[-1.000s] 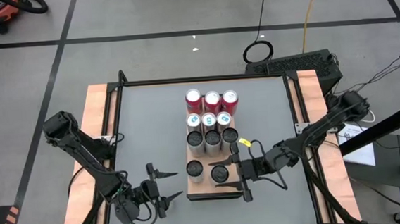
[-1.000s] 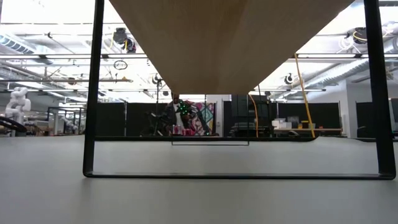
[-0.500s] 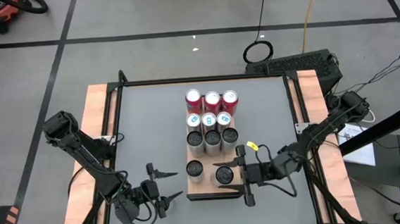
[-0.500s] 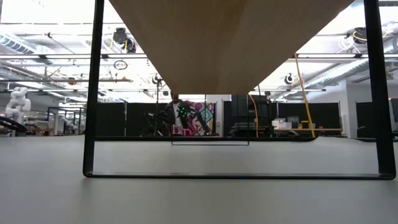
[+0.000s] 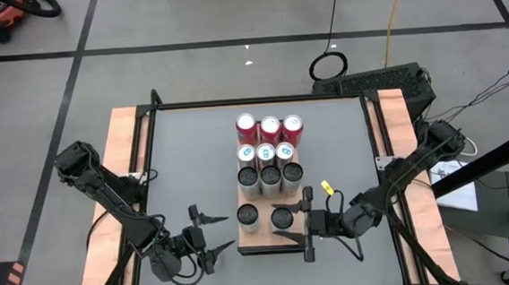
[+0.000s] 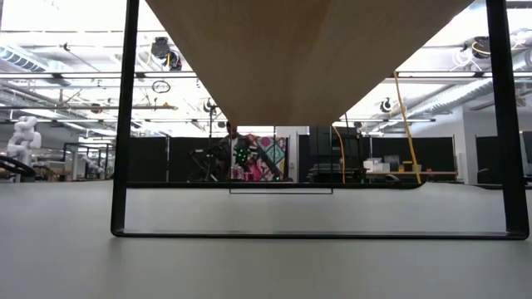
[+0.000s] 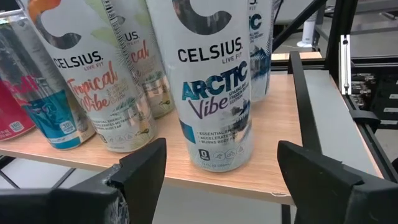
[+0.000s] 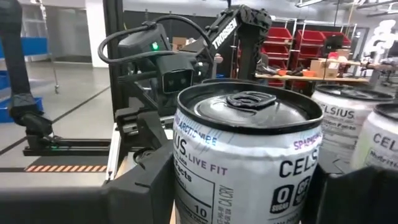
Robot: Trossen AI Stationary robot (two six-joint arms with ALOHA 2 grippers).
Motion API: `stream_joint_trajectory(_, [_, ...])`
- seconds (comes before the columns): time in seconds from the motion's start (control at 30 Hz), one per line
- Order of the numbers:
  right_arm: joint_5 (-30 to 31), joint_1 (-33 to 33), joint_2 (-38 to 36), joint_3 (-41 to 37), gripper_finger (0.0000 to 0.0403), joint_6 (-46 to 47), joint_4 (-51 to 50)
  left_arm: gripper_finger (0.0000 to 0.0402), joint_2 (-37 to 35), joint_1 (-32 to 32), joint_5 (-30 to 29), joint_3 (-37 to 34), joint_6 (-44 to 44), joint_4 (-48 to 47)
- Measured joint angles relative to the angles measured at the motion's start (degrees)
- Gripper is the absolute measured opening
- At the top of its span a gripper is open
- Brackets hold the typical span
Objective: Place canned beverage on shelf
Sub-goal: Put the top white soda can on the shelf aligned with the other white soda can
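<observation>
Can [image 5: 281, 219] stands on the shelf [image 5: 263, 242]; we see our right hand [image 5: 298, 235] spread beside it, left hand [image 5: 212, 236] open, both empty

Around me lies grey concrete floor [image 5: 183, 22] crossed by black tape lines [image 5: 230, 43]; at twelve o'clock, ceiling lights [image 6: 58, 76] shine above dark partitions [image 6: 166, 158]

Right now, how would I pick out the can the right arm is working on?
Find the wooden shelf in the middle of the grey table. Its near end has a row of just two cans. It's the right-hand can, standing between the open fingers of the right gripper; its neighbour has none around it.
</observation>
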Motion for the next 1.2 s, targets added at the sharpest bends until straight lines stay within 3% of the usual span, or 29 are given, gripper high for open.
stream_joint_trajectory(0.6, [-0.1,0.0,0.4,0.0,0.0197,2.1,-2.9,0.0296,0.0,0.0,0.6,0.0,0.9,0.0])
stream_joint_trajectory(1.0, [0.2,0.8,0.3,0.0,0.0277,1.2,-1.2,0.0296,0.0,0.0,1.3,0.0,0.9,0.0])
stream_joint_trajectory(1.2, [9.1,4.7,-0.9,0.0,0.0290,-3.0,-1.0,0.0296,0.0,-0.1,1.3,0.0,0.9,0.2])
